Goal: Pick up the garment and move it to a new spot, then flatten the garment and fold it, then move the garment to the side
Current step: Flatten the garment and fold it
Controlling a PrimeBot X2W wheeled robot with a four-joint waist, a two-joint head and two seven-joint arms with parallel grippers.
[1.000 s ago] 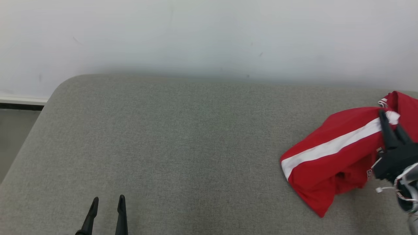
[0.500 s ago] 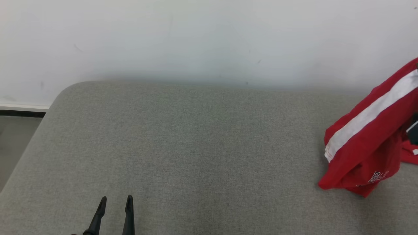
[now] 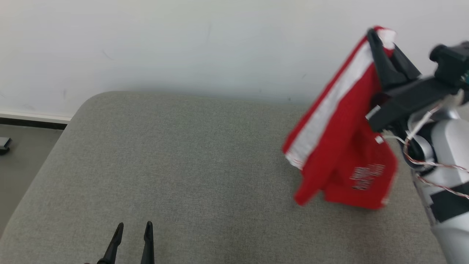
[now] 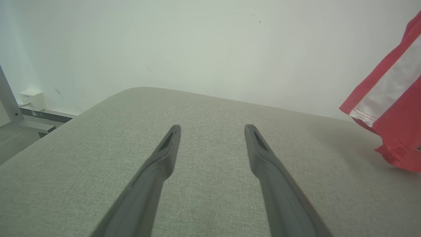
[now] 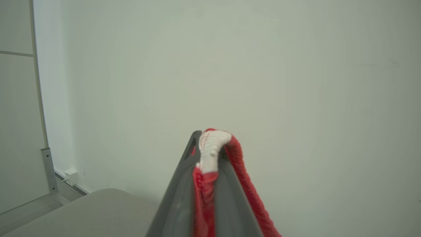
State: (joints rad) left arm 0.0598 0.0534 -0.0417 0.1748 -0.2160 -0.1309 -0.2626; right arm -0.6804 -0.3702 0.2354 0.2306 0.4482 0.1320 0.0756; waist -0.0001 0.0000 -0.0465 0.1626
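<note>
Right gripper (image 3: 383,40): jaws closed hard on the top fold of the garment (image 3: 340,146), raised at the far right, fingers pointing up and to the left
Grip seen from the right wrist: white and red cloth was bunched between the two dark fingers (image 5: 184,184) and bulged over their tips, with a red roll trailing down the right side
Right forearm (image 3: 447,146): pale, at the right edge, with thin red and white wires looped beside the dark wrist
Garment: red with a broad white stripe and small white lettering low on its front; it hung from the right gripper, its upper part in front of the wall (image 3: 183,44), its lower part over the right side of the cushion (image 3: 183,165)
Garment hem: whether it touched the cushion could not be told; the cloth was blurred
Left gripper (image 3: 134,224): jaws spread wide with nothing between them, at the near left, fingers pointing away over bare cushion, well apart from the garment
Left wrist view: the garment (image 4: 394,98) showed at the right edge, beyond and to the right of the fingers (image 4: 164,158)
Cushion: grey woven fabric with a rounded far left corner, its far edge against the wall
Floor (image 3: 22,154): grey, left of the cushion
Box (image 4: 32,99): small, white, at the foot of the wall on the far left
</note>
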